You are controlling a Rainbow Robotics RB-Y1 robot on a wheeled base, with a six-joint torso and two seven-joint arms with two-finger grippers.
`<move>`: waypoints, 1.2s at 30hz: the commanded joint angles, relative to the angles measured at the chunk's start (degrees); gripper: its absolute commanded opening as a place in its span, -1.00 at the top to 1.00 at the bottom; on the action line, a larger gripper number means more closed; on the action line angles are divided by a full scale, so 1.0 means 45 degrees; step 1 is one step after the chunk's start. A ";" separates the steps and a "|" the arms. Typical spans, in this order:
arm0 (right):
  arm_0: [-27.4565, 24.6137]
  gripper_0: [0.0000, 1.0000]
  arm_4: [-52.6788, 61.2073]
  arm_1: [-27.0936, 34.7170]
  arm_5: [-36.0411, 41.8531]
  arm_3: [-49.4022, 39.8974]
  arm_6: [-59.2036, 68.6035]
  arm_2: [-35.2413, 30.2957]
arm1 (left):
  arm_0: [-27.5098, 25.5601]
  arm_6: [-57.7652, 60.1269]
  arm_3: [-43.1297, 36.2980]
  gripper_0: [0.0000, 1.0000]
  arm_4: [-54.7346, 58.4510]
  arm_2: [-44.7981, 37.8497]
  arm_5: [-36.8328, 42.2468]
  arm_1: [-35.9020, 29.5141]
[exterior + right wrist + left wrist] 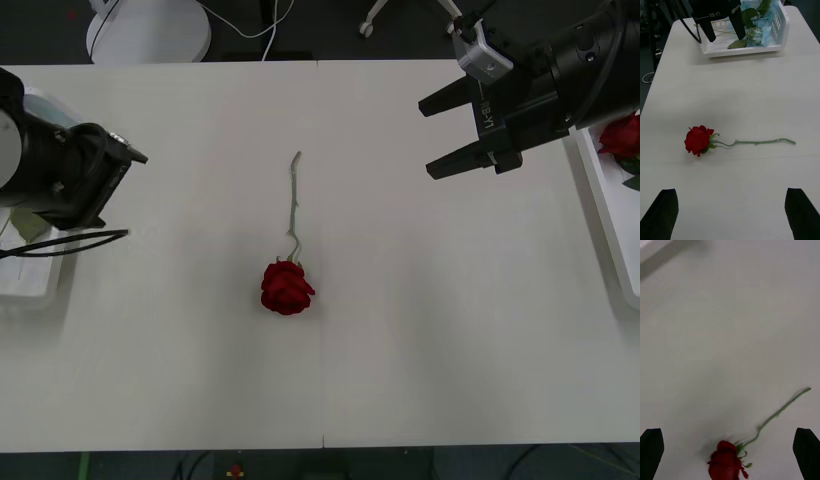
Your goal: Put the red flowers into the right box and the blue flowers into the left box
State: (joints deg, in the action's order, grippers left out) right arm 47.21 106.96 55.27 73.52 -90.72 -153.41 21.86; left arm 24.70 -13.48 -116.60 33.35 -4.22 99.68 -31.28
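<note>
One red flower [287, 287] lies on the white table, head toward me and thin stem [295, 195] pointing away. It also lies in the right wrist view [698, 140] and the left wrist view [726, 465]. My right gripper [432, 132] hangs open and empty above the table, right of the stem. Another red flower [622, 135] rests in the right box [600, 190] at the right edge. My left gripper [720, 32] is open and empty over the table just right of the left box [748, 49], which holds blue flowers [765, 18]. The left box [30, 285] is partly hidden by my left arm.
The table [420, 330] is bare and white around the rose, with a seam down its middle. A black cable [70, 243] loops from my left arm over the left box. A white stand base [145, 30] sits on the floor behind the table.
</note>
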 commanded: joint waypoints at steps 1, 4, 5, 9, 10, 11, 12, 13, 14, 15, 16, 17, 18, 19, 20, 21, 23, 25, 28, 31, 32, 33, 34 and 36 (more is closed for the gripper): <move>-0.0021 -0.65 0.0176 0.0140 -0.0050 -0.0309 -0.0352 -0.0268 | 0.1288 0.4578 -0.0437 -1.00 -0.0283 0.1366 0.0056 0.0290; -0.0021 -0.64 0.0176 0.0140 -0.0089 -0.0309 -0.0352 -0.0288 | 0.1659 0.6629 -0.0164 -1.00 -0.0888 0.2323 -0.0062 0.0642; -0.0021 -0.64 0.0176 0.0140 -0.0089 -0.0309 -0.0352 -0.0268 | 0.1835 0.7215 0.0032 -1.00 -0.1181 0.2694 -0.0179 0.0818; -0.0021 -0.64 0.0157 0.0140 -0.0089 -0.0251 -0.0352 -0.0268 | 0.2381 0.9441 0.0872 -1.00 -0.2314 0.3925 -0.0765 0.1501; -0.0021 -0.64 0.0157 0.0140 -0.0089 -0.0212 -0.0352 -0.0288 | 0.2460 0.9793 0.1028 -1.00 -0.2470 0.4140 -0.0862 0.1599; -0.0021 -0.64 0.0176 0.0140 -0.0089 -0.0134 -0.0352 -0.0288 | 0.2635 1.0438 0.1379 -1.00 -0.2783 0.4530 -0.1038 0.1794; -0.0021 -0.64 0.0157 0.0140 -0.0089 -0.0095 -0.0352 -0.0268 | 0.2811 1.0984 0.1770 -1.00 -0.2998 0.4882 -0.1214 0.1990; -0.0021 -0.64 0.0157 0.0140 -0.0089 -0.0075 -0.0352 -0.0268 | 0.2889 1.1297 0.1985 -1.00 -0.3095 0.5019 -0.1312 0.2068; -0.0021 -0.64 0.0157 0.0140 -0.0089 -0.0075 -0.0352 -0.0268 | 0.3085 1.2039 0.2532 -1.00 -0.3174 0.5370 -0.1624 0.2322; -0.0021 -0.64 0.0157 0.0140 -0.0089 -0.0075 -0.0352 -0.0268 | 0.3202 1.2469 0.2922 -1.00 -0.3174 0.5546 -0.1819 0.2458; -0.0021 -0.64 0.0157 0.0140 -0.0089 -0.0056 -0.0352 -0.0268 | 0.3319 1.2781 0.3254 -1.00 -0.3174 0.5683 -0.1995 0.2595; -0.0021 -0.63 0.0137 0.0140 -0.0089 -0.0056 -0.0352 -0.0268 | 0.3495 1.3172 0.3743 -1.00 -0.3154 0.5878 -0.2249 0.2810; -0.0021 -0.64 0.0137 0.0140 -0.0089 -0.0036 -0.0352 -0.0268 | 0.3612 1.3445 0.4075 -1.00 -0.3154 0.5995 -0.2405 0.2927; -0.0021 -0.64 0.0098 0.0140 -0.0089 -0.0017 -0.0352 -0.0268 | 0.3788 1.3777 0.4465 -1.00 -0.3115 0.6191 -0.2601 0.3064; -0.0021 -0.64 0.0078 0.0140 -0.0089 0.0003 -0.0352 -0.0268 | 0.3866 1.3973 0.4661 -1.00 -0.3095 0.6308 -0.2737 0.3103; -0.0021 -0.64 0.0059 0.0140 -0.0089 0.0023 -0.0352 -0.0268 | 0.4003 1.4344 0.4954 -1.00 -0.3115 0.6581 -0.2972 0.3201; -0.0021 -0.64 0.0039 0.0140 -0.0089 0.0062 -0.0352 -0.0268 | 0.4120 1.4910 0.5227 -1.00 -0.3291 0.6991 -0.3362 0.3337; -0.0021 -0.64 0.0020 0.0140 -0.0069 0.0081 -0.0352 -0.0268 | 0.4120 1.5672 0.5461 -1.00 -0.3701 0.7402 -0.3948 0.3474; -0.0021 -0.64 -0.0078 0.0140 -0.0069 0.0101 -0.0352 -0.0268 | 0.4120 1.6434 0.5969 -1.00 -0.4072 0.8027 -0.4593 0.3552; -0.0021 -0.65 -0.0097 0.0179 -0.0069 0.0081 -0.0352 -0.0268 | 0.4120 1.6902 0.6575 -1.00 -0.4502 0.8495 -0.5140 0.3767; -0.0021 -0.64 -0.0097 0.0199 -0.0050 0.0101 -0.0352 -0.0268 | 0.4120 1.7039 0.6770 -1.00 -0.4560 0.8652 -0.5276 0.3826; -0.0021 -0.64 -0.0097 0.0238 -0.0030 0.0081 -0.0352 -0.0268 | 0.4120 1.7117 0.7004 -1.00 -0.4619 0.8808 -0.5433 0.3865; -0.0021 -0.64 -0.0117 0.0238 -0.0030 0.0101 -0.0352 -0.0268 | 0.4120 1.7117 0.7161 -1.00 -0.4619 0.8905 -0.5491 0.3904; -0.0021 -0.64 -0.0117 0.0277 0.0067 0.0101 -0.0352 -0.0268 | 0.4081 1.7078 0.7512 -1.00 -0.4599 0.9003 -0.5628 0.4001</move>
State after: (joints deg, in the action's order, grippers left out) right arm 47.19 106.72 55.27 73.50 -90.20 -153.41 21.82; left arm 40.47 61.94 -84.18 13.35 34.89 75.63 -15.41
